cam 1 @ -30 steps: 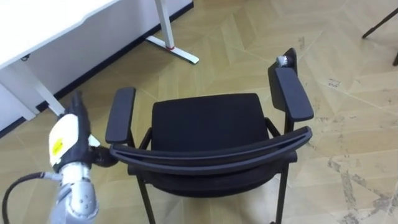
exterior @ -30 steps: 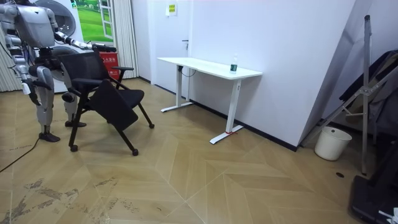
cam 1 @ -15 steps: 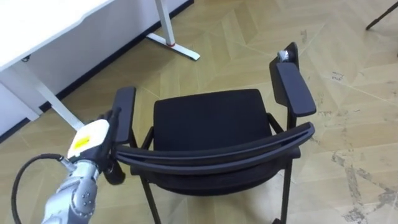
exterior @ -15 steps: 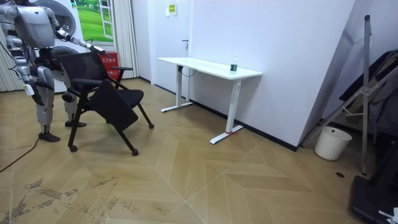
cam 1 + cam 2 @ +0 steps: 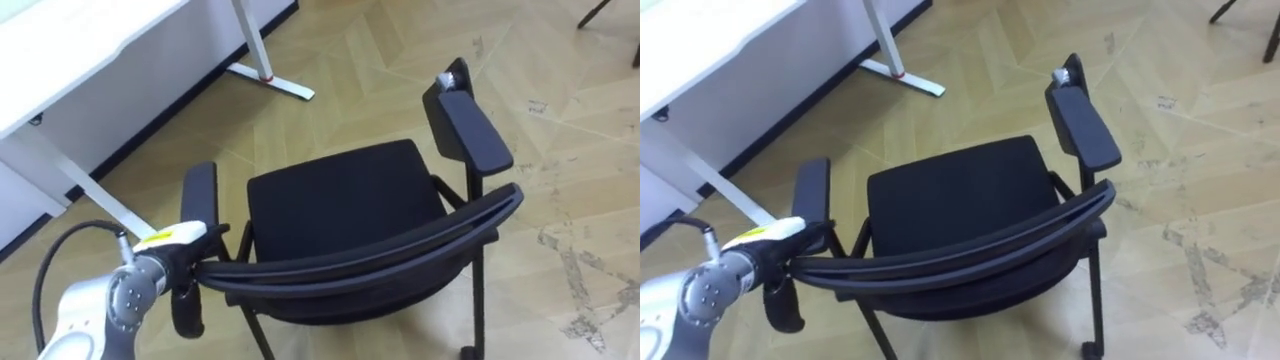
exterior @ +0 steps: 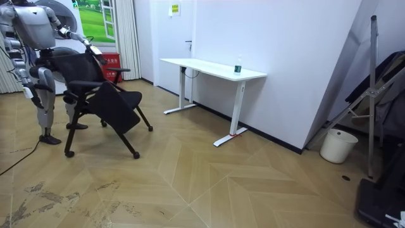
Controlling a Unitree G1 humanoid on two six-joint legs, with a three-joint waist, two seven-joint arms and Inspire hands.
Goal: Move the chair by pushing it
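**Push chair: hold not yet taken, push barely begun.**
The desk stands at the robot's front left. The chair sits on open floor directly before the robot and apart from the desk, so I judge nearly all the travel is left. The left hand is open around the left end of the backrest, fingers over the top and thumb below. The right hand hangs at the robot's side. 1.0 s ago the left hand stood upright beside the armrest, off the backrest. The chair has since edged slightly toward the room view's left.
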